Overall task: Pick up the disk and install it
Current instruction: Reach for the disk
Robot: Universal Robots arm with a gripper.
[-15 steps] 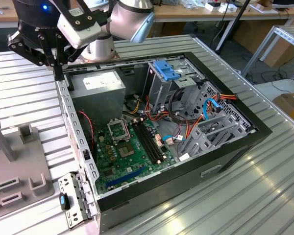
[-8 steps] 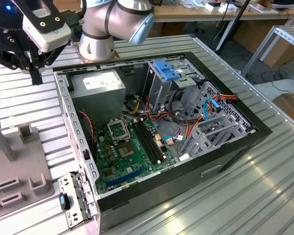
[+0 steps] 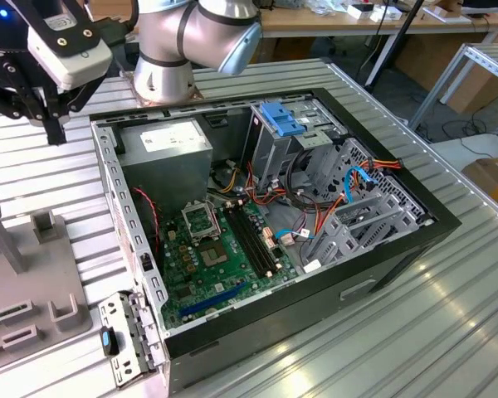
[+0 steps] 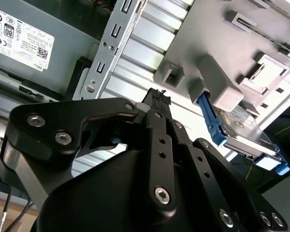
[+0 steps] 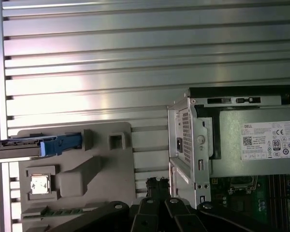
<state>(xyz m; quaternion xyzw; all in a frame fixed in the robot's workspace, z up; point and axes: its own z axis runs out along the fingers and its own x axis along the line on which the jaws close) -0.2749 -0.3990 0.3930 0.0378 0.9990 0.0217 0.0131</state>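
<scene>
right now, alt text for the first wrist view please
The disk, blue-railed, stands on edge in a grey holder on the ribbed metal table. The end effector hangs between the holder and the open computer case, holding nothing.

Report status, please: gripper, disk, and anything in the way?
Gripper shut, empty, over table between fixture and case. Disk on edge in fixture, not gripped. Case close beside gripper.
</scene>
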